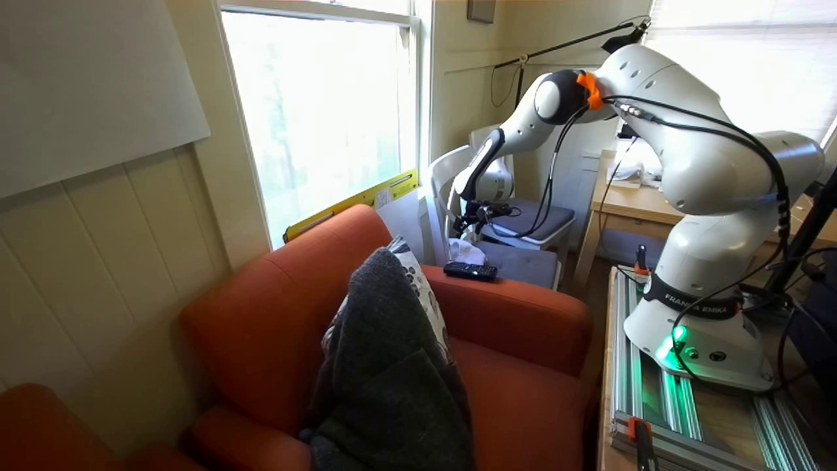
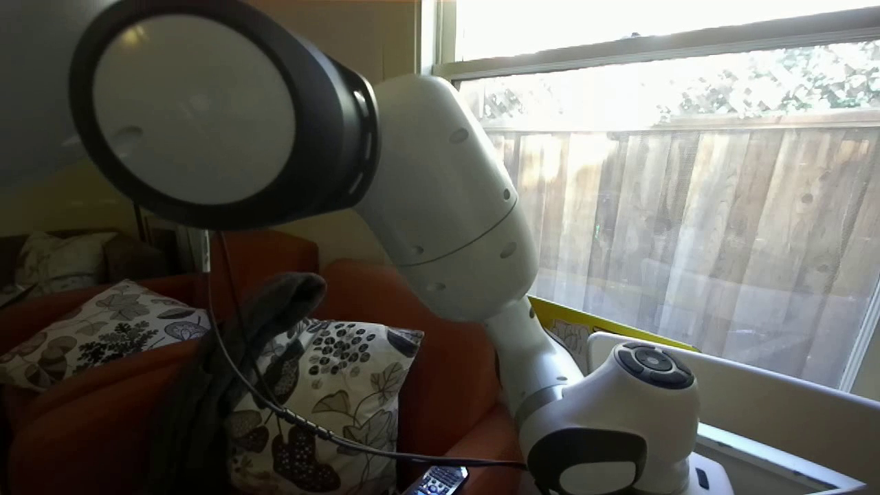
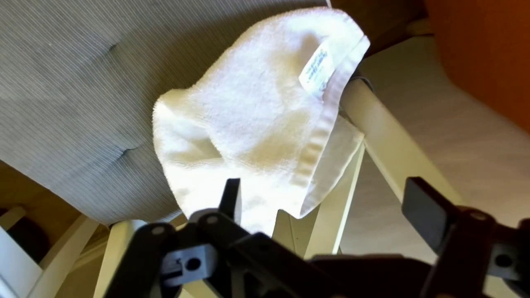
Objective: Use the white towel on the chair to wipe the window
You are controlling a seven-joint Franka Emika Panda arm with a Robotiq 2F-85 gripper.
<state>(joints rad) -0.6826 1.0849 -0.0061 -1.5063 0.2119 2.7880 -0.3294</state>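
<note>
Nearest in the wrist view, the gripper [image 3: 327,203] is seen with its two black fingers [image 3: 428,213] spread wide apart. Past them, the white towel [image 3: 261,103] is draped in loose folds across an edge of the grey seat cushion [image 3: 83,82] of a white chair [image 3: 389,136], a printed label [image 3: 316,70] being exposed near one hem. The towel's lower end is overlapped in that view by one finger; whether it is touched cannot be told. In an exterior view the towel is shown directly under the gripper, on the chair.

Beside the chair an orange armchair [image 1: 281,288] is placed, its nearer arm topped by a black remote control [image 1: 471,271]. Against its backrest a patterned pillow [image 1: 425,288] is propped, partly covered by a dark grey blanket [image 1: 399,366]. Behind the armchair, a yellow-edged board [image 1: 404,184] is stood before the window [image 1: 327,98], through which, in an exterior view, a wooden fence [image 2: 674,179] can be made out. A second white chair [image 1: 543,216] is partly hidden by the robot arm [image 1: 706,157], which is mounted on metal rails [image 1: 626,366].
</note>
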